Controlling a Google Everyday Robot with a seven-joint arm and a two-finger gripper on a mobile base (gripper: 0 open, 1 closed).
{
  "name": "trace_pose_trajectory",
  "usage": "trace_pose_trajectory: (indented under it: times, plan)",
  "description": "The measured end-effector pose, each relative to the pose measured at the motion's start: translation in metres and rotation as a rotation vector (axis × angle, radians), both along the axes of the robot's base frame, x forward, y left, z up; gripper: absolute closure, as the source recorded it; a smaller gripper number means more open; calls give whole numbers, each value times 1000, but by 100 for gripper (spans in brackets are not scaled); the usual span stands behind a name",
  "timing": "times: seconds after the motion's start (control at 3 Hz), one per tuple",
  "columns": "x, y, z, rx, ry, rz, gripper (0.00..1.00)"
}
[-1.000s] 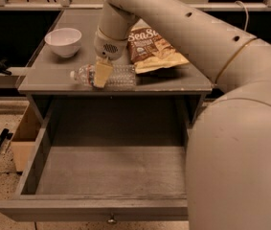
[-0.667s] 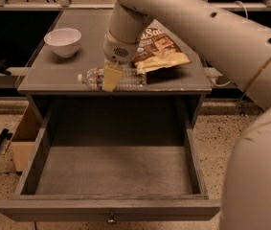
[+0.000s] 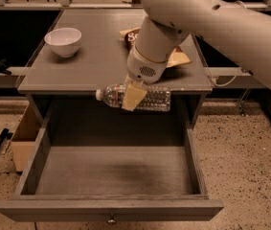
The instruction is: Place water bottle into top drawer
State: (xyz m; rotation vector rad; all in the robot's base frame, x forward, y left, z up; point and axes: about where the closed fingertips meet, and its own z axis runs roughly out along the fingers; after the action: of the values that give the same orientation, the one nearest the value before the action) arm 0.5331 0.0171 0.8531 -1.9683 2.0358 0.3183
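The water bottle is clear and ribbed with a white cap pointing left. It lies on its side in the air, just in front of the grey table's front edge and above the open top drawer. My gripper is shut on the water bottle around its middle, with a tan finger across its front. The drawer is pulled fully out and its inside is bare; its knob shows at the bottom.
A white bowl stands at the table's back left. A snack bag lies at the back right, partly behind my arm. A cardboard box sits on the floor to the left of the drawer.
My gripper has lifted the water bottle off the table top and carried it forward, past the table's edge, over the open drawer.
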Motion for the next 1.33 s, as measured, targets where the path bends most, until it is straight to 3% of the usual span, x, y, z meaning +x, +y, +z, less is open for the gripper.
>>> trace_pose_trajectory:
  times: [0.33,1.0,1.33]
  plan:
    - [-36,-17,-3,-12,27,-1,100]
    - [-40,-15,-9,7,34,-3,100]
    - [-55,-10,-42,30,94,-19,100]
